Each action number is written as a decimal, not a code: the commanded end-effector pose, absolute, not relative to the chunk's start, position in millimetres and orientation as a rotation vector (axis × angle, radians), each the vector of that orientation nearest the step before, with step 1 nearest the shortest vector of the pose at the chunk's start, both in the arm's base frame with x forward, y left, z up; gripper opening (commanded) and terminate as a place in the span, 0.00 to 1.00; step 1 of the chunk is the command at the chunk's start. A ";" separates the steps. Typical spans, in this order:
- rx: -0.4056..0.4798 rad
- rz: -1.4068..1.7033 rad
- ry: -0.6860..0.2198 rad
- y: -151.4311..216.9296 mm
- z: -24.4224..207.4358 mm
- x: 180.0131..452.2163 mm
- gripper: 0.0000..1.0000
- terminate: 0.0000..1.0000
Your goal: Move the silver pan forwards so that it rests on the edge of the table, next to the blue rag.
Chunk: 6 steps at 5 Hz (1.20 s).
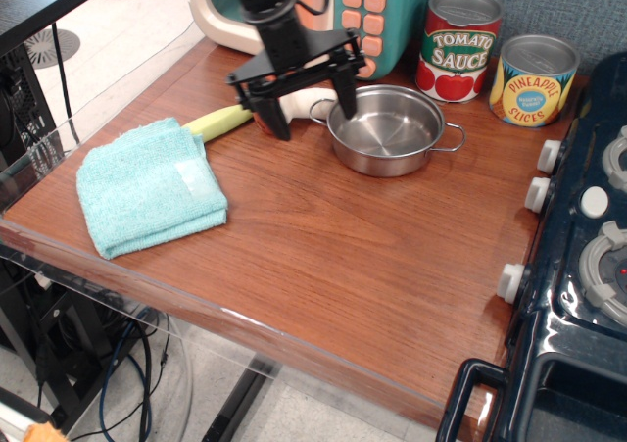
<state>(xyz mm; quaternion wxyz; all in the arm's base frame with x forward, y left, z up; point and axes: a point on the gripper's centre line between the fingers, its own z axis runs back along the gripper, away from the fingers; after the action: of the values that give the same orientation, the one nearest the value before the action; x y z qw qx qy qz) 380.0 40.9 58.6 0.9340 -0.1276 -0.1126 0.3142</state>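
The silver pan (386, 129) sits on the brown table (333, 256) at the back, in front of the cans, with a wire loop handle on each side. The blue rag (147, 185) lies folded near the table's front left edge. My gripper (313, 111) is open, fingers pointing down, just left of the pan. Its right finger (346, 97) is at the pan's left rim and its left finger (278, 119) is over the toy mushroom. It holds nothing.
A toy mushroom (294, 105) and a yellow-green toy vegetable (217, 121) lie left of the pan. A toy microwave (323, 11), a tomato sauce can (458, 44) and a pineapple can (533, 79) stand at the back. A dark blue toy stove (578, 256) is on the right.
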 end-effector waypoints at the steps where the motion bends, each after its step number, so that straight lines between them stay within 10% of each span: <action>1: -0.263 0.651 -0.239 29.9 51.1 408.0 1.00 0.00; 2: -0.274 0.636 -0.223 24.0 45.8 415.9 1.00 0.00; 3: -0.264 0.671 -0.227 27.9 40.5 414.6 0.00 0.00; 6: -0.293 0.615 -0.230 41.1 44.7 411.0 0.00 0.00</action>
<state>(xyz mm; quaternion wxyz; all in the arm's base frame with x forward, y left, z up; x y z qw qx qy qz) 403.8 34.3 22.2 0.9398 -0.1413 -0.0800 0.3007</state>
